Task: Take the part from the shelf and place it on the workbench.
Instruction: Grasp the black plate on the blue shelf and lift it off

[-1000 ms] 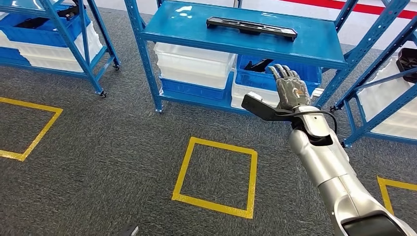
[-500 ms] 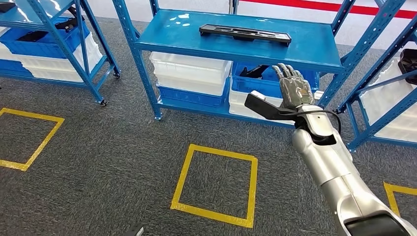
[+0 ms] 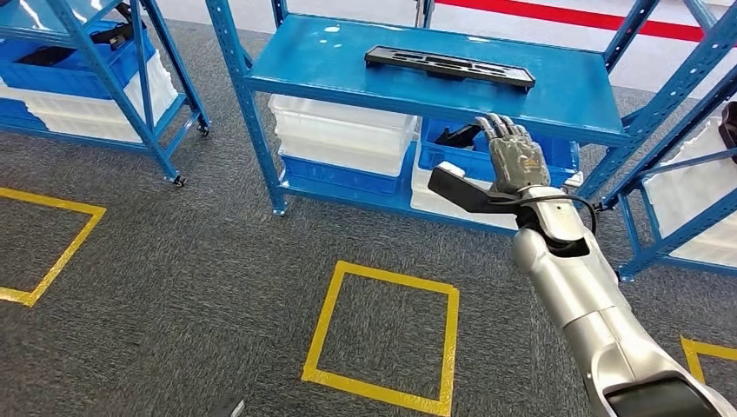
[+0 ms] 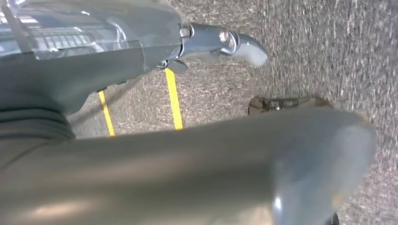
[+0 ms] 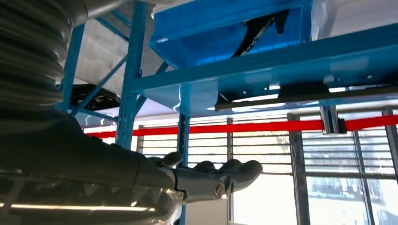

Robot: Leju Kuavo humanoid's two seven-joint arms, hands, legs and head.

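Right hand [image 3: 516, 159] is raised in front of the blue shelf [image 3: 348, 61], fingers stretched out and apart with nothing in them, thumb sticking off to the side. It sits above and in front of the shelf's top board, well short of the part [image 3: 448, 67], a long flat black piece lying along the back half of that board. For the reach I judge I can push the hand forward over the board's front edge from the height it has now; then I come down over the middle of the part so it lifts level, not hanging from one end. From the right wrist camera I see the board from a little above and the part as a dark strip above it, so I cannot read its thickness or where fingers could get under. My left hand [image 4: 244, 47] hangs over the carpet, blurred and mostly blocked by the arm, and I cannot tell how its fingers lie. I see no workbench to place on from here.
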